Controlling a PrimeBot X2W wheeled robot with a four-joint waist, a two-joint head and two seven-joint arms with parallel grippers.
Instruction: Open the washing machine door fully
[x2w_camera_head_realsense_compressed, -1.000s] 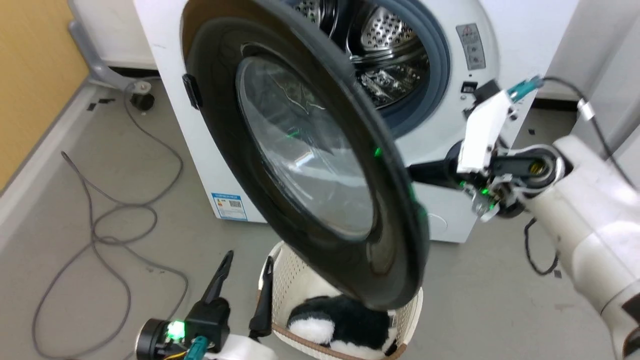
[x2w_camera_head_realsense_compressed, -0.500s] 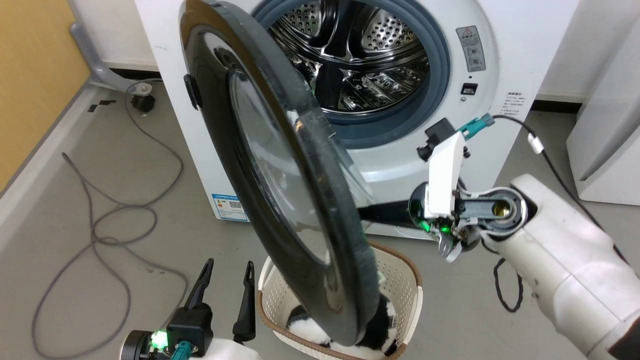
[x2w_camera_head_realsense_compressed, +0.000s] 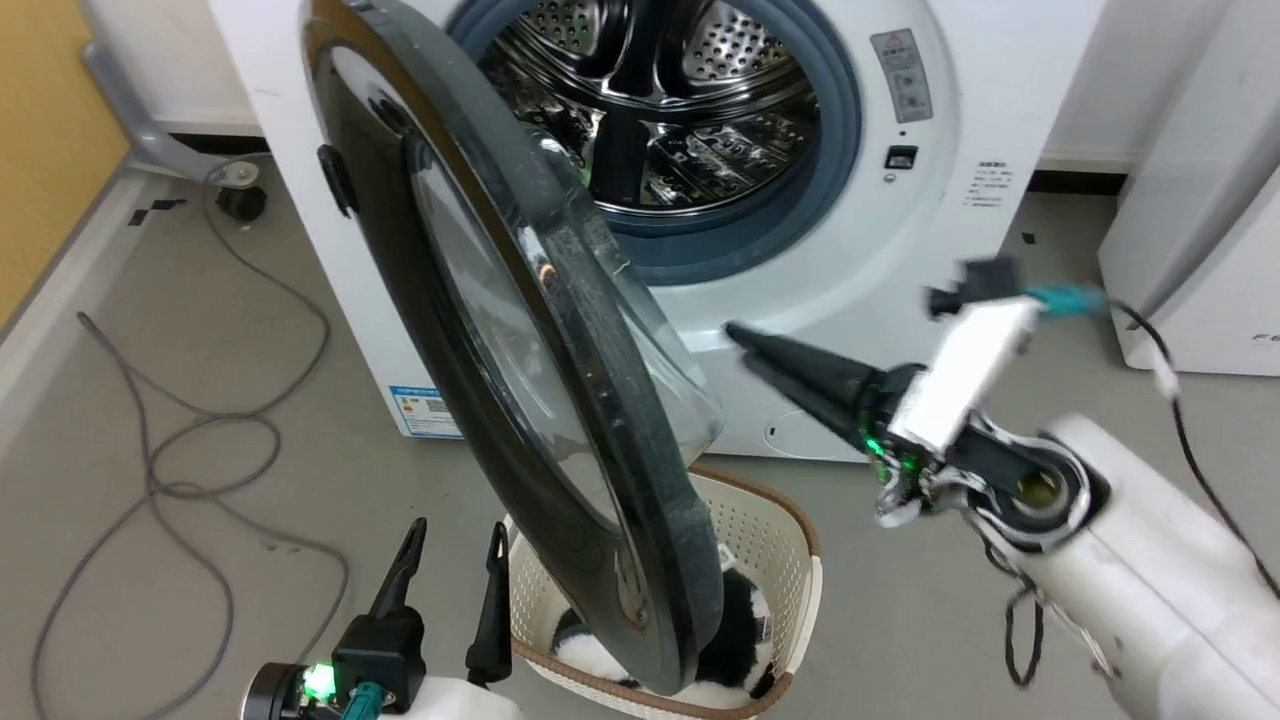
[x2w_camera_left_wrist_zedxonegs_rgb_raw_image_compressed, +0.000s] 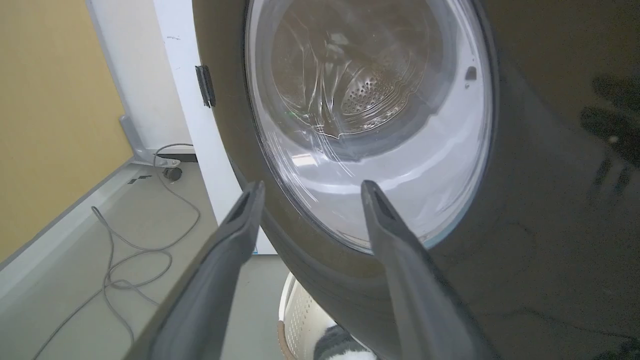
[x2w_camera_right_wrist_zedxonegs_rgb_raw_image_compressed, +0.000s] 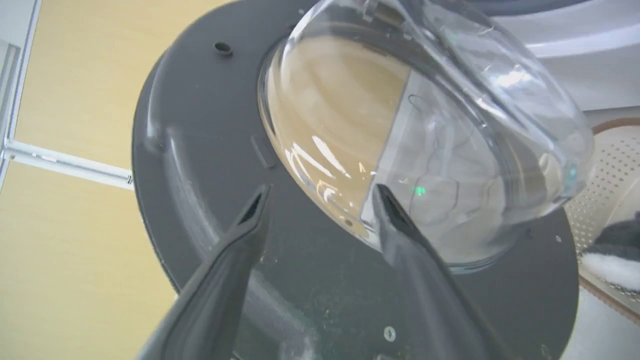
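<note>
Door (x2w_camera_head_realsense_compressed: 520, 380) is partway open, standing off the washer (x2w_camera_head_realsense_compressed: 950, 250) front and near edge-on in the head view. Hinge (x2w_camera_head_realsense_compressed: 335, 180) is on that view's left, and the free edge hangs over the basket (x2w_camera_head_realsense_compressed: 775, 545). Right gripper (x2w_camera_head_realsense_compressed: 740, 338) is on the inner side, between door and washer front, fingers (x2w_camera_head_realsense_compressed: 800, 370) pointing at the glass bowl (x2w_camera_right_wrist_zedxonegs_rgb_raw_image_compressed: 425, 130). Right wrist view has its jaws spread with nothing between them, grey rim (x2w_camera_right_wrist_zedxonegs_rgb_raw_image_compressed: 200, 150) and bowl straight ahead. The tips are near the bowl's base; can't tell if touching. Left gripper (x2w_camera_head_realsense_compressed: 455, 528) is low on the outer side, just beside the basket, jaws also apart and empty, and its wrist view looks up at the glossy outer face. Key relation: the door face lies to the robot's left of the right jaws and the hinge axis is upright, so the remaining swing goes leftward, away from the right gripper. Judgement: right arm is nearer and on the correct side to push, better on the rim than the bowl. Left gripper looks close to the swing path, worth watching.
</note>
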